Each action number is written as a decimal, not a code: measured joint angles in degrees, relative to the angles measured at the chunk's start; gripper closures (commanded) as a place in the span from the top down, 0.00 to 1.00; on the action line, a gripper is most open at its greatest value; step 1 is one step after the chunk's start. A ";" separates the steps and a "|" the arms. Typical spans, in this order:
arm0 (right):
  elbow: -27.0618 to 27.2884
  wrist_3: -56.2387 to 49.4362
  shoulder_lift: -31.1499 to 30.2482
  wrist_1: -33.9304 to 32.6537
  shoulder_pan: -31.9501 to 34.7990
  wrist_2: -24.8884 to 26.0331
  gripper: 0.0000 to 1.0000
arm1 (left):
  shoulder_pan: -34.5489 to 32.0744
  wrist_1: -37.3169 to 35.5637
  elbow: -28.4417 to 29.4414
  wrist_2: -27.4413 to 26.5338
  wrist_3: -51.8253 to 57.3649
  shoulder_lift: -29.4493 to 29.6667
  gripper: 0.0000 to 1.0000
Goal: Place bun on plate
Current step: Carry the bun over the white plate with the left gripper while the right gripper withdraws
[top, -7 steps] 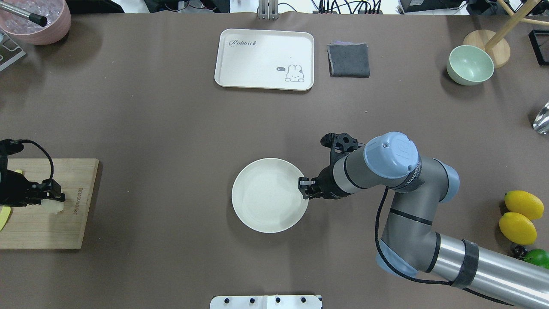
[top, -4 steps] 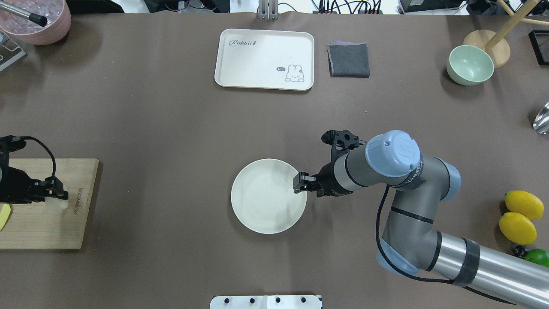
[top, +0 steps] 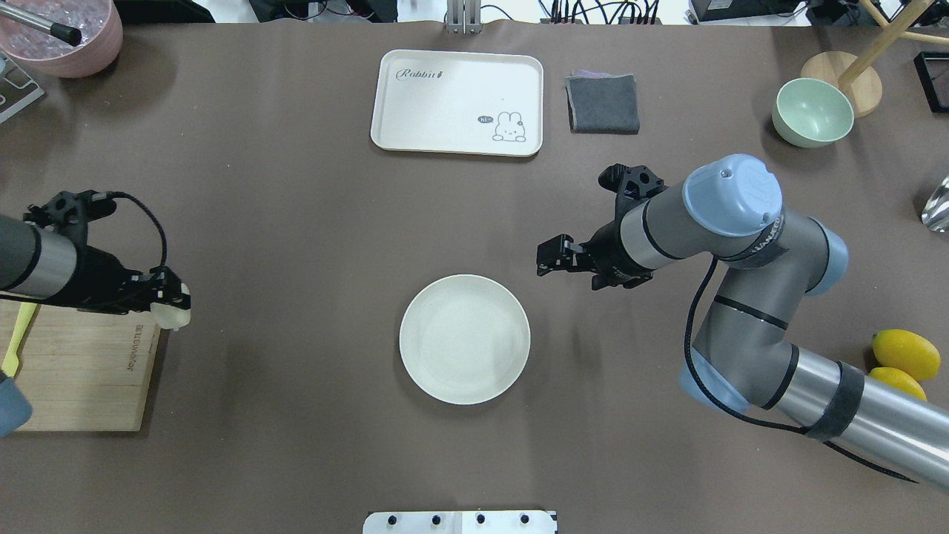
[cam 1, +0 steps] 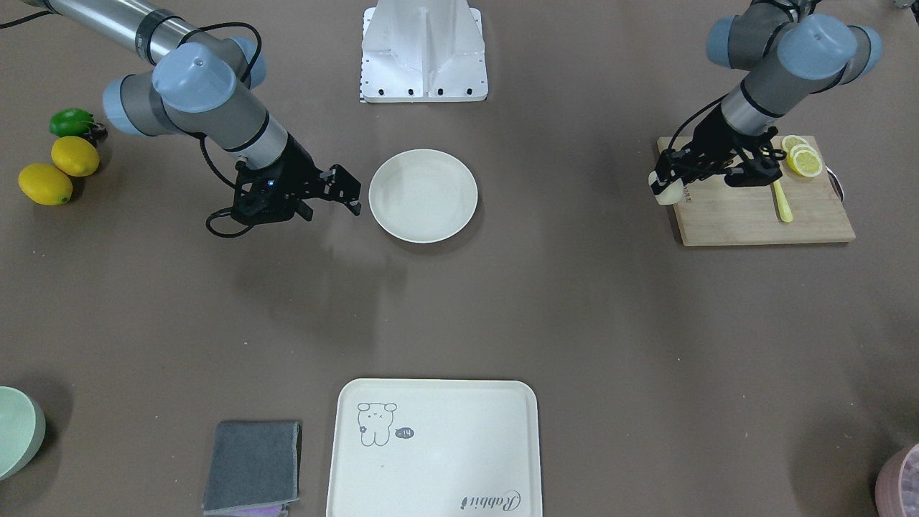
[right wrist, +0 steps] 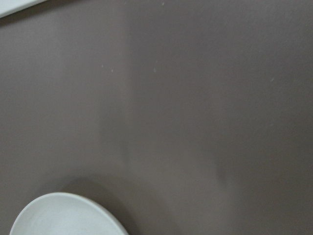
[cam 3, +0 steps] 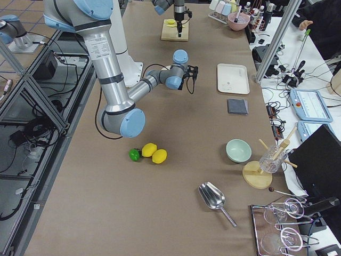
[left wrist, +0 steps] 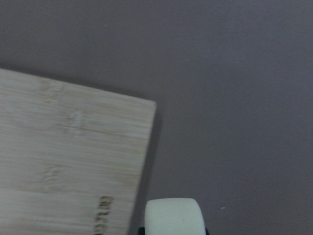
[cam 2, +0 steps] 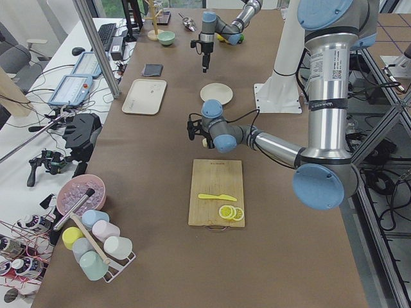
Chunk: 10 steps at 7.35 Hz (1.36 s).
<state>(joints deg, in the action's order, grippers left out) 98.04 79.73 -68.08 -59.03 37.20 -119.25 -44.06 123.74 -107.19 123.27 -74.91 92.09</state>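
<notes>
Cream-white bun (top: 172, 316) sits clamped in the left hand (top: 167, 300) at the overhead frame's middle left, well apart from the plate (top: 465, 339) at lower centre. Front-facing, the right hand (cam 1: 344, 191) hangs spread and empty, just left of the plate. Best to carry the bun level, lower onto the plate's middle, then release.

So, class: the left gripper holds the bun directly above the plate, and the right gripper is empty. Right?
No. The overhead view shows the left gripper holding the bun by the cutting board's corner, well away from the plate; the right gripper is empty.
</notes>
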 measured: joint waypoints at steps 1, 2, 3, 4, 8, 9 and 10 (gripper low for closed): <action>0.04 -3.35 -0.26 -2.72 2.76 -1.97 0.99 | 0.75 -8.21 -1.14 -0.60 -1.58 7.25 0.42; 0.06 -6.87 -0.58 -5.33 4.95 -3.11 0.99 | 3.28 -15.86 -2.23 -2.73 -4.79 14.14 0.42; 0.02 -10.32 -1.38 -7.08 6.66 -3.58 0.99 | 7.67 -22.91 -2.48 -6.84 -7.51 20.87 0.42; -0.06 -13.72 -2.58 -7.95 8.22 -3.98 0.99 | 12.12 -28.43 -1.34 -11.39 -9.38 27.12 0.42; -0.44 -18.39 -5.53 -8.31 10.45 -5.32 0.99 | 21.27 -31.02 11.50 -20.11 -13.74 40.51 0.43; -0.45 -18.45 -5.94 -8.23 10.45 -5.22 0.99 | 22.00 -29.00 13.73 -20.63 -13.87 41.01 0.43; -0.45 -18.47 -6.13 -8.16 10.44 -5.20 0.99 | 22.66 -27.35 15.14 -20.87 -14.20 41.16 0.46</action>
<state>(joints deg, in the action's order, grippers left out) 97.59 61.27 -74.22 -67.19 47.65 -124.45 -21.40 96.40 -92.04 102.40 -89.11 133.26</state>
